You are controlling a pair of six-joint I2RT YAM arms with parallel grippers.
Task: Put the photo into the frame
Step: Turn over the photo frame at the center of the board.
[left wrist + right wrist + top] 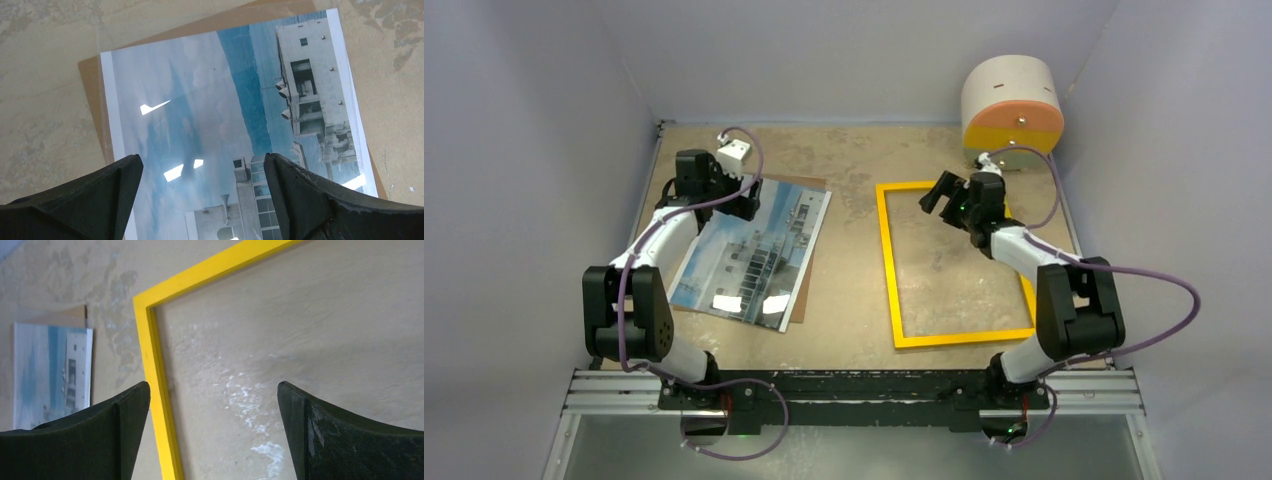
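Most of the brown backing board is buried under the photo; only strips along its far, left and right edges show. The right arm covers much of the right rail of the yellow frame. I can't tell whether it holds a pane, since the bench shows straight through. The left gripper hovers over the photo's far end, jaws spread wide, holding nothing. The right gripper, equally released, hangs over the frame's far end, inside the border. Photo and frame lie flat, side by side, not touching.
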